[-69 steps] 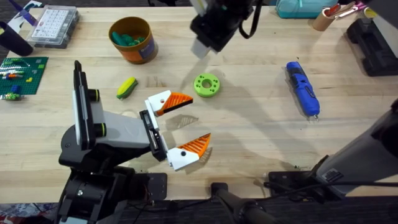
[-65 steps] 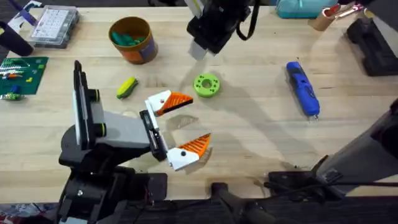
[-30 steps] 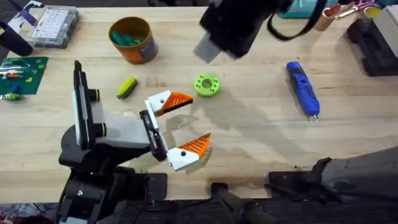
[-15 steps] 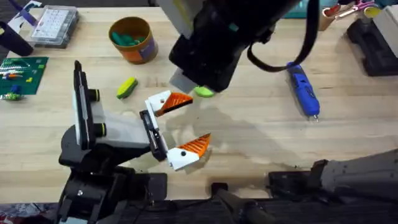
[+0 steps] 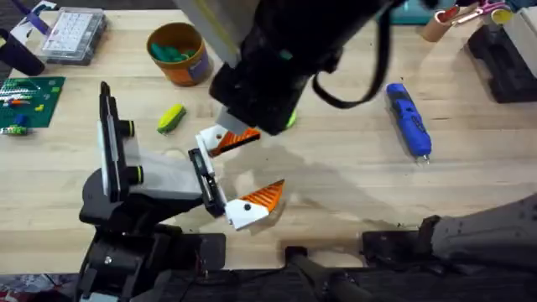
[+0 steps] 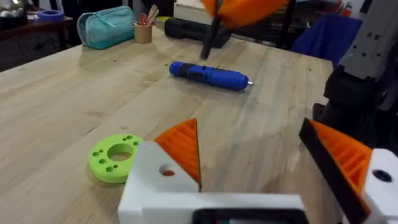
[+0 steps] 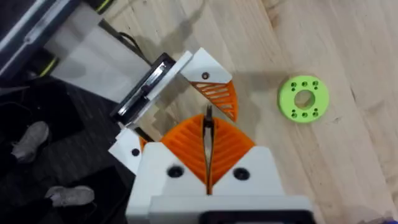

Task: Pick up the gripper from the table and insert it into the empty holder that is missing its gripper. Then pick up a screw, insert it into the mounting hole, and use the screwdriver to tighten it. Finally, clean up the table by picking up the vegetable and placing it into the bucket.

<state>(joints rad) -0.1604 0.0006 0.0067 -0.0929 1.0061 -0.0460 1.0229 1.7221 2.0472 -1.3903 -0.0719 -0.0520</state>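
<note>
- Up close, the right gripper [image 7: 208,129] has its orange ribbed pads pressed together on a thin dark pin [image 7: 208,112] that sticks out past the tips.
- It hangs above the gripper [image 7: 208,84], the white block with an orange wedge, whose mounting hole is open on its white face.
- That block sits against the end of the black holder [image 7: 146,87] on the grey-white head.
- From overhead, the right arm reaches across the middle as a large, dark, blurred mass.
- The left gripper [image 5: 270,159] is spread wide with nothing between its two wedge tips.
- The green ring [image 5: 289,120] lies just beyond the block, partly under the right arm.
- The screwdriver [image 5: 409,119] lies flat on the table [image 5: 352,193], well to the right.
- The vegetable [image 5: 171,117] lies near the bucket [image 5: 178,52], apart from it, on the far left side.
</note>
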